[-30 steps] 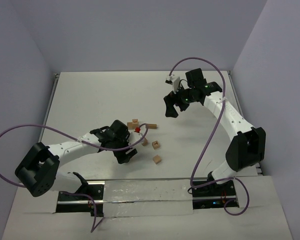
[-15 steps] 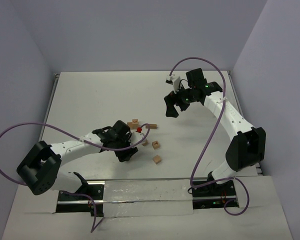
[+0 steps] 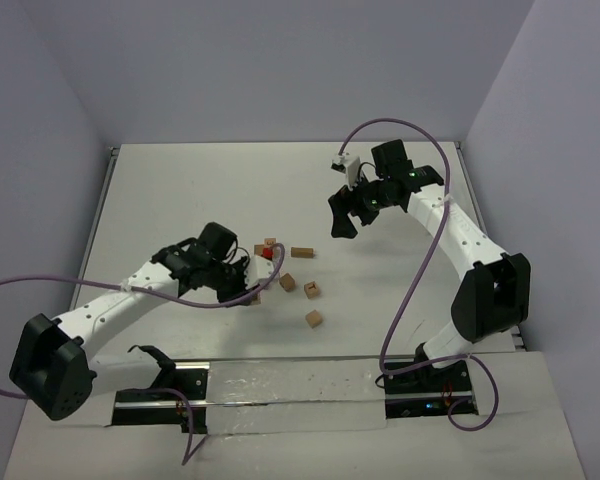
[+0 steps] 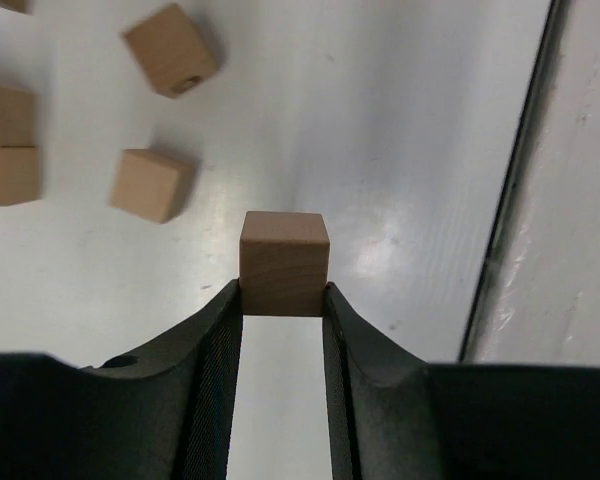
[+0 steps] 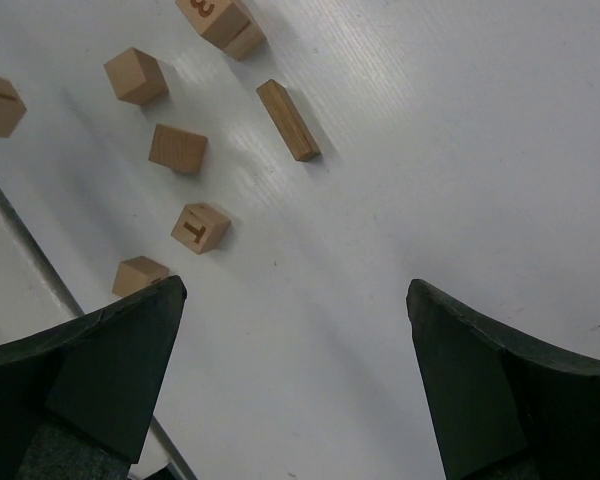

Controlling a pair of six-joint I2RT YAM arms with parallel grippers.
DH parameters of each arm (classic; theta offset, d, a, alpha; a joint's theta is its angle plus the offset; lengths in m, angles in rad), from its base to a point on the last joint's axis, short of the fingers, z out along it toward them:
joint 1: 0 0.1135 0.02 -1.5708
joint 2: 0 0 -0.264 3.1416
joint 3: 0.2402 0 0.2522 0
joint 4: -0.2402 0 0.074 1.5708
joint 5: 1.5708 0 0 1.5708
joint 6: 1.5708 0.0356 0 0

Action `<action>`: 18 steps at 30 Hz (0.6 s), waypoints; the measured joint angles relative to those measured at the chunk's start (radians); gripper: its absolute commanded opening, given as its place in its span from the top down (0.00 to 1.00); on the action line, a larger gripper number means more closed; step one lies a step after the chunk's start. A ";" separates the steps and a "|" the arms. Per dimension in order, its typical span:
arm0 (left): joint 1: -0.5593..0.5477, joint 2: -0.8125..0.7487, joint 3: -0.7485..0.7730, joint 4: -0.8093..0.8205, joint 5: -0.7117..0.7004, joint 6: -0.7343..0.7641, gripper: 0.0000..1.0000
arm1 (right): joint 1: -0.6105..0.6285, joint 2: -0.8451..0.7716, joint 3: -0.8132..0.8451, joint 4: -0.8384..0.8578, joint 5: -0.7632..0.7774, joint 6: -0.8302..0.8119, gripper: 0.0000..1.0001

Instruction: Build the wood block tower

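My left gripper (image 4: pixel 283 296) is shut on a plain wood block (image 4: pixel 284 262), pinched between both fingertips well above the table. From above, that gripper (image 3: pixel 248 289) sits at the left of the loose blocks. Scattered wood blocks lie near it: a cube (image 3: pixel 288 282), a lettered cube (image 3: pixel 311 290), another cube (image 3: pixel 314 319), a short cuboid (image 3: pixel 302 252) and a pair of blocks (image 3: pixel 270 243). My right gripper (image 5: pixel 295 288) hangs open and empty, high over the table, farther back (image 3: pixel 352 212). No tower is in view.
A small red piece (image 3: pixel 276 253) sits on my left wrist. The table's near edge and dark rail (image 4: pixel 510 200) run close to the right of the held block. Grey walls enclose the white table (image 3: pixel 180 190) on three sides.
My left gripper has closed on the block and lifted it. The right arm has stayed put.
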 measured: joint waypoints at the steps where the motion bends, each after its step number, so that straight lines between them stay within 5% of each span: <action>1: 0.030 0.004 0.030 -0.025 0.009 0.033 0.97 | -0.001 0.000 -0.003 -0.001 -0.002 0.000 0.00; 9: 0.231 0.207 0.302 -0.190 0.054 0.282 0.96 | -0.003 0.006 -0.007 0.000 -0.025 -0.001 0.00; 18: 0.260 0.447 0.519 -0.251 0.037 0.430 0.92 | -0.010 0.050 -0.006 -0.005 -0.034 -0.012 0.00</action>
